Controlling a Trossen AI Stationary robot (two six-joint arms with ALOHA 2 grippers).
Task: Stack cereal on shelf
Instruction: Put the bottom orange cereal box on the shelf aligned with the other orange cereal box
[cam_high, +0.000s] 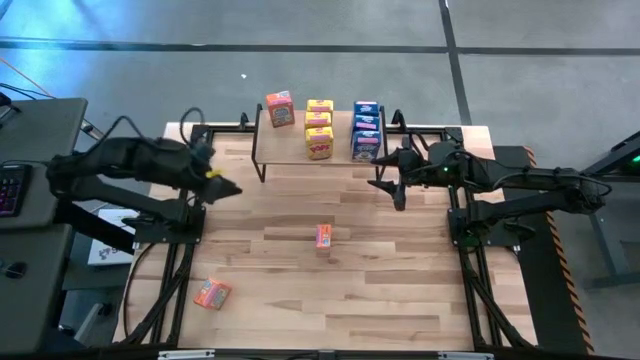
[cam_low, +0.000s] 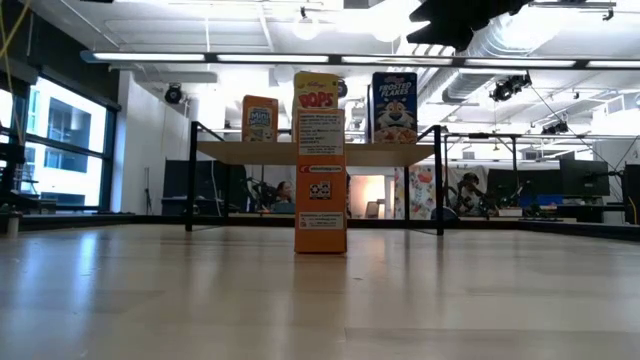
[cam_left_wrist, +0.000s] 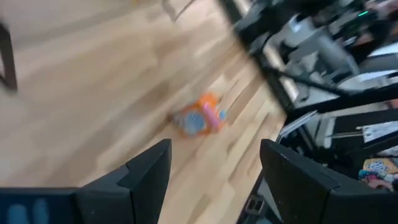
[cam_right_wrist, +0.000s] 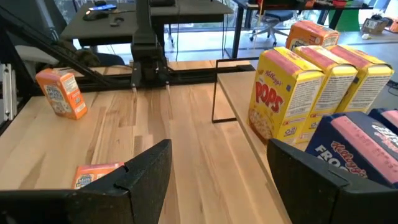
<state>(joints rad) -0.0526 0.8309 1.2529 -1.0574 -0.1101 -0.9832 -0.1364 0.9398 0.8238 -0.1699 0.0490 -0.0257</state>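
Observation:
The shelf (cam_high: 300, 152) stands at the table's far edge. On its top stand one orange cereal box (cam_high: 280, 108), three yellow ones (cam_high: 319, 128) and three blue ones (cam_high: 366, 130). Another orange box (cam_high: 323, 236) stands upright at mid-table (cam_low: 320, 200). A further orange box (cam_high: 212, 293) rests near the front left corner. My left gripper (cam_high: 228, 188) hangs open above the table's left part, well above the wood (cam_left_wrist: 214, 149). My right gripper (cam_high: 393, 190) is open by the shelf's right end, beside the yellow and blue boxes (cam_right_wrist: 219, 149).
Black frame rails (cam_high: 180, 290) run along the table's left and right sides. The shelf's thin black legs (cam_high: 262, 170) stand on the wood. Bare tabletop (cam_high: 400, 290) lies between the mid-table box and the near edge. A desk with a keyboard (cam_high: 10, 190) stands left of the table.

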